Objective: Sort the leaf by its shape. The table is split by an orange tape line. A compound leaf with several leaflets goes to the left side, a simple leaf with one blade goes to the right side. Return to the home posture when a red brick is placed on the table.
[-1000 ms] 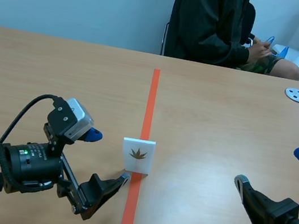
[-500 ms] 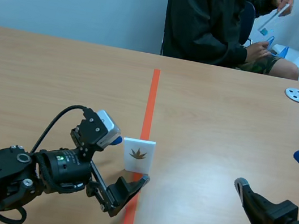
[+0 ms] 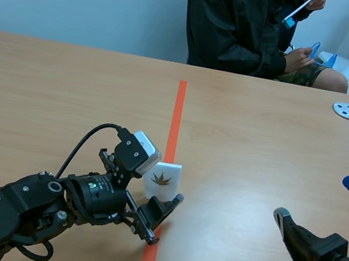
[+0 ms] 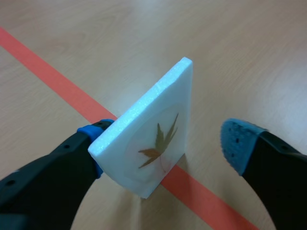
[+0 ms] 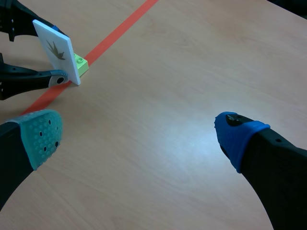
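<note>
A white foam card (image 3: 161, 179) with a brown, several-pointed leaf printed on it stands upright on the orange tape line (image 3: 177, 114). My left gripper (image 3: 158, 192) is open around it. In the left wrist view the card (image 4: 153, 139) stands tilted between the fingers, with one blue pad (image 4: 95, 136) against its back edge and the other pad (image 4: 237, 143) well apart from its face. My right gripper (image 3: 320, 198) hovers open low at the right, far from the card. The right wrist view shows the card (image 5: 55, 48) on a small green base (image 5: 80, 63) ahead of that gripper (image 5: 139, 136).
A person (image 3: 246, 22) sits across the table, hands raised with small objects. A grey disc (image 3: 347, 110) lies at the far right of the table. Bare wooden table (image 3: 68, 86) spreads on both sides of the tape.
My left arm has moved right toward the card, and its open fingers now straddle it. The card and the right arm have stayed put. The person has raised a hand.
</note>
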Action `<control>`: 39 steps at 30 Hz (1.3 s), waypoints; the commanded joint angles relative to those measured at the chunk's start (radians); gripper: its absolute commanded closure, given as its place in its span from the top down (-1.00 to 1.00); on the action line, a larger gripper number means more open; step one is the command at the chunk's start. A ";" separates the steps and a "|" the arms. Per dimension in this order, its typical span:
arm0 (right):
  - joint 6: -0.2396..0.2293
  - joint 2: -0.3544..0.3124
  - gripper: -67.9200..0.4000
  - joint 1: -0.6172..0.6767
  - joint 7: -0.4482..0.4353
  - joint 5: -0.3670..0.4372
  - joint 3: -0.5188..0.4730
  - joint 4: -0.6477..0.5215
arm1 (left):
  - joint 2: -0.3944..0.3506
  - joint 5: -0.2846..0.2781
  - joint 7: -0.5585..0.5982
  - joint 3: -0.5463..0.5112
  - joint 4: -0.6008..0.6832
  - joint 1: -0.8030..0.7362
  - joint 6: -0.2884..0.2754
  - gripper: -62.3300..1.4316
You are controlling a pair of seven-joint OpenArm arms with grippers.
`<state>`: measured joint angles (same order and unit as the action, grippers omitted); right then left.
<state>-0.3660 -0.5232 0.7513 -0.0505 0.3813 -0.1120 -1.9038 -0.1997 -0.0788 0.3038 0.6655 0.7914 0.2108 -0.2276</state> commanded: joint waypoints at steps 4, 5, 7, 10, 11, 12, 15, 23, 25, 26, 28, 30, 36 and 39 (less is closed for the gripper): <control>0.000 0.000 1.00 -0.006 -0.003 0.003 -0.011 -0.018 | 0.002 -0.005 0.014 -0.002 0.019 0.005 0.005 -0.11; 0.000 0.000 1.00 -0.006 -0.003 0.003 -0.011 -0.018 | 0.000 -0.005 0.014 -0.002 0.019 0.005 0.005 -0.17; 0.000 0.000 1.00 -0.006 -0.003 0.003 -0.011 -0.018 | 0.000 -0.005 0.014 -0.002 0.019 0.005 0.005 -0.30; 0.000 0.000 1.00 -0.006 -0.003 0.003 -0.011 -0.018 | -0.001 -0.005 0.014 -0.002 0.019 0.005 0.005 -0.53; 0.000 0.000 1.00 -0.006 -0.003 0.003 -0.011 -0.018 | -0.001 -0.005 0.014 -0.002 0.019 0.005 0.005 -0.61; 0.000 0.000 1.00 -0.006 -0.002 0.003 -0.011 -0.018 | -0.001 -0.005 0.014 -0.002 0.019 0.005 0.005 -0.66; 0.000 0.000 1.00 -0.006 0.003 0.003 -0.011 -0.018 | 0.000 -0.005 0.014 -0.002 0.019 0.005 0.005 -0.69; 0.000 0.001 1.00 -0.006 0.003 0.003 -0.011 -0.018 | -0.020 -0.007 -0.029 -0.011 0.085 -0.001 0.005 -0.69; 0.000 0.001 1.00 -0.006 0.003 0.003 -0.011 -0.018 | -0.040 -0.008 -0.053 -0.023 0.145 -0.011 0.005 -0.79; 0.000 0.001 1.00 -0.006 0.003 0.003 -0.011 -0.018 | -0.053 -0.015 -0.071 -0.034 0.182 -0.016 0.005 -0.83; 0.000 0.001 1.00 -0.006 0.003 0.003 -0.011 -0.018 | -0.080 -0.057 -0.117 -0.066 0.255 -0.026 0.005 -0.83; 0.000 0.001 1.00 -0.006 0.003 0.003 -0.011 -0.018 | -0.103 -0.094 -0.158 -0.113 0.317 -0.034 0.005 -0.83; 0.000 0.001 1.00 -0.006 0.003 0.003 -0.011 -0.018 | -0.140 -0.180 -0.242 -0.296 0.406 -0.042 0.005 -0.83; 0.000 0.001 1.00 -0.006 0.003 0.003 -0.011 -0.018 | -0.148 -0.214 -0.253 -0.394 0.406 -0.042 0.010 -0.83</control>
<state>-0.3660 -0.5232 0.7513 -0.0399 0.3813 -0.1120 -1.9038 -0.3420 -0.2798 0.0338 0.2741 1.2057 0.1604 -0.2256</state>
